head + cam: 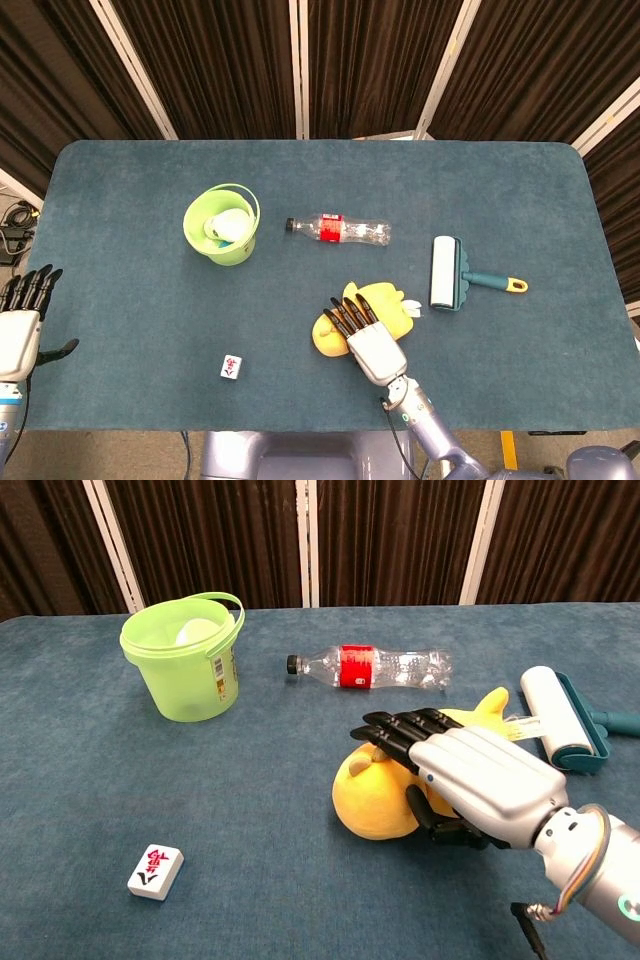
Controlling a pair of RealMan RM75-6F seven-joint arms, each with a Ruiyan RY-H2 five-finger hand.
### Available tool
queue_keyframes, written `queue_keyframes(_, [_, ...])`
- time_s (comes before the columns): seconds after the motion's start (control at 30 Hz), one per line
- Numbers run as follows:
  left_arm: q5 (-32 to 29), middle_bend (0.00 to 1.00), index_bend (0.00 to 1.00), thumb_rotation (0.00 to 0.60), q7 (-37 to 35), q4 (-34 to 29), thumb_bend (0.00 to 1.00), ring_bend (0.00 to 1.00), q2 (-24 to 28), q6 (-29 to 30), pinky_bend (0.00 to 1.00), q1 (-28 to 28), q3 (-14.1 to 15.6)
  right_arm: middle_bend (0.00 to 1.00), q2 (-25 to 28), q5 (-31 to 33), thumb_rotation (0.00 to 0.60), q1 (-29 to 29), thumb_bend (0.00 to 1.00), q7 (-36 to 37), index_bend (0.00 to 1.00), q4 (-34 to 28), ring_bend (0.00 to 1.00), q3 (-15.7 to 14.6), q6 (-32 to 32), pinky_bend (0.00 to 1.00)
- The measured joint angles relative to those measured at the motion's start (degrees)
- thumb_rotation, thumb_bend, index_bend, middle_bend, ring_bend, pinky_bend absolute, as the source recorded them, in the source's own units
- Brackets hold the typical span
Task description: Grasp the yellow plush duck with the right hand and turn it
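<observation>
The yellow plush duck (387, 304) (372, 802) lies on its side on the blue table, right of centre near the front. My right hand (364, 342) (472, 790) lies over it from the near side. Its dark fingers (400, 735) reach across the duck's head and body, and the thumb presses the near flank, so the hand grips the toy. The hand hides much of the duck's body. My left hand (22, 318) hovers past the table's left front corner with its fingers apart and nothing in it; only the head view shows it.
A green bucket (222, 226) (186, 662) stands at the left. A clear plastic bottle (340, 230) (376, 667) lies behind the duck. A lint roller (447, 272) (556, 716) lies just right of the duck. A mahjong tile (232, 367) (156, 870) sits near the front left.
</observation>
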Motion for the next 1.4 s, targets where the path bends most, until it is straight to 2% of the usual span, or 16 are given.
queue_keyframes(0.27, [-0.21,0.00,0.00,0.600,0.32,-0.01,0.06,0.00,-0.09,-0.11,0.00,-0.05,-0.03,0.00,0.20,-2.01,0.600,0.20,0.91,-2.22,0.00,-3.79,0.00,-0.17,0.98,0.00])
queue_keyframes(0.7, [-0.30,0.00,0.00,0.600,0.11,-0.03,0.06,0.00,0.01,-0.22,0.00,-0.11,-0.07,0.00,-0.28,5.24,0.600,0.83,0.90,-3.17,0.00,2.33,0.00,3.46,-2.93,0.00])
queue_keyframes(0.87, [-0.25,0.00,0.00,0.600,0.16,-0.05,0.06,0.00,0.01,-0.13,0.00,-0.10,-0.07,0.00,0.43,6.50,0.600,0.94,0.90,-3.04,0.00,2.62,0.00,4.64,-3.00,0.00])
queue_keyframes(1.17, [0.00,0.00,0.00,0.600,0.14,-0.27,0.06,0.00,0.06,0.24,0.00,-0.01,-0.03,0.00,3.72,7.06,0.600,0.56,0.90,-3.48,0.00,0.31,0.00,6.21,-0.65,0.00])
queue_keyframes(1.4, [0.64,0.00,0.00,0.600,0.04,-0.66,0.06,0.00,0.30,0.81,0.00,0.19,0.13,0.00,7.76,5.32,0.600,-3.23,0.90,-2.08,0.00,-2.71,0.00,4.28,5.29,0.00])
